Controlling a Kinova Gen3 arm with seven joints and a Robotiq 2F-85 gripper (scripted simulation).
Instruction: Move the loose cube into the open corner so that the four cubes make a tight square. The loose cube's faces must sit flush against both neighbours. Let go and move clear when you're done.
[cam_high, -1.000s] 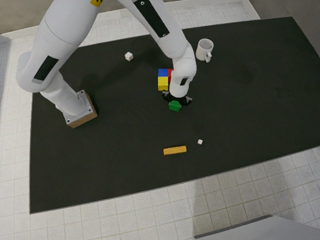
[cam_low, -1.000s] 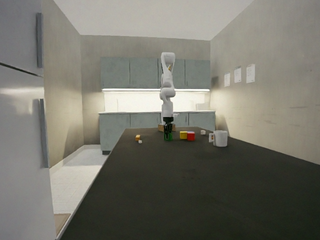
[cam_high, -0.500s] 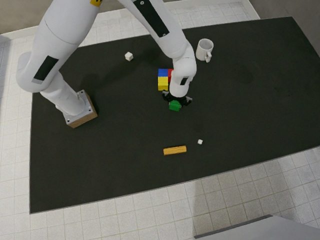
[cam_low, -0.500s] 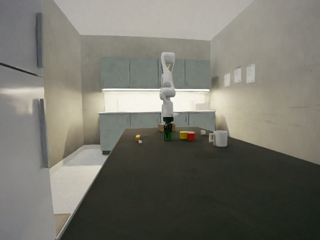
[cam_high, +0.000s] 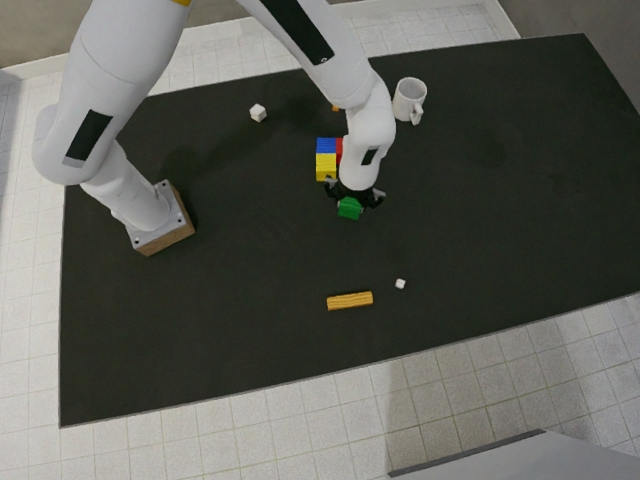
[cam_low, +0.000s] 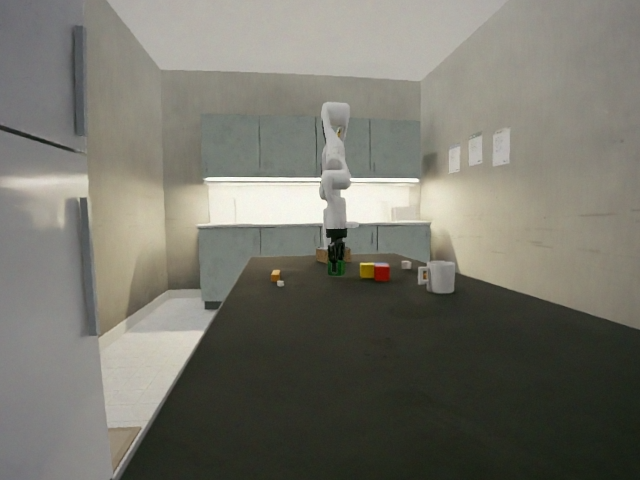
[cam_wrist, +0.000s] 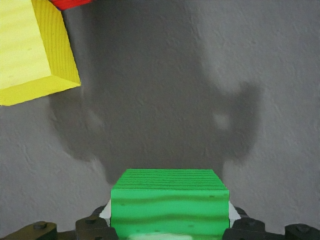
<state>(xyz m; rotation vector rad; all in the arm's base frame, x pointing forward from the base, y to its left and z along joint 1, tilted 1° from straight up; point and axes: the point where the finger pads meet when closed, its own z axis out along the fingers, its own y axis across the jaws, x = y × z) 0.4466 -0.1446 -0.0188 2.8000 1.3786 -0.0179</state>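
My gripper (cam_high: 352, 203) (cam_low: 336, 262) (cam_wrist: 169, 215) is shut on the green cube (cam_high: 348, 208) (cam_low: 336, 268) (cam_wrist: 169, 207) and holds it at or just above the black table (cam_high: 491, 206). The blue cube (cam_high: 325, 144), the yellow cube (cam_high: 325, 167) (cam_low: 366, 269) (cam_wrist: 30, 55) and the red cube (cam_high: 339, 147) (cam_low: 382, 271) (cam_wrist: 70, 3) stand together in an L just beyond the green cube. The corner beside yellow and in front of red is partly hidden by my wrist. The green cube sits apart from the yellow cube, with a gap between them.
A white mug (cam_high: 409, 101) (cam_low: 439, 276) stands behind the cubes to the right. An orange block (cam_high: 349, 300) (cam_low: 275, 275) and a small white cube (cam_high: 399, 283) (cam_low: 280, 283) lie toward the front. Another white cube (cam_high: 257, 112) (cam_low: 405, 264) lies at the back left. My arm's base (cam_high: 160, 227) stands left.
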